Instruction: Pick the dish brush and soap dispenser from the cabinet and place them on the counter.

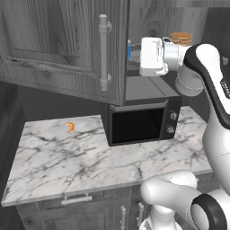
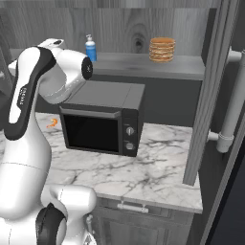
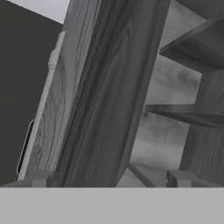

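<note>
Two small dark fingertips [image 3: 41,178] spread wide at the hand view's bottom, nothing between them, straddling the dark grey wood-grain cabinet door's edge [image 3: 105,96]. Small blue soap dispenser with white pump [image 2: 90,48] upright on the grey inner shelf [image 2: 191,67], mostly hidden behind the open cabinet door in the left base view. White marble counter [image 1: 67,157] below, well apart.

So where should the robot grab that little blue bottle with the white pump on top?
Probably around the small blue soap bottle's round body, below the white pump, which looks too thin and wobbly to pinch. It stands upright on the grey cabinet shelf, so coming in level from the open front seems best. The stack of tan round discs stands well apart from it.
</note>
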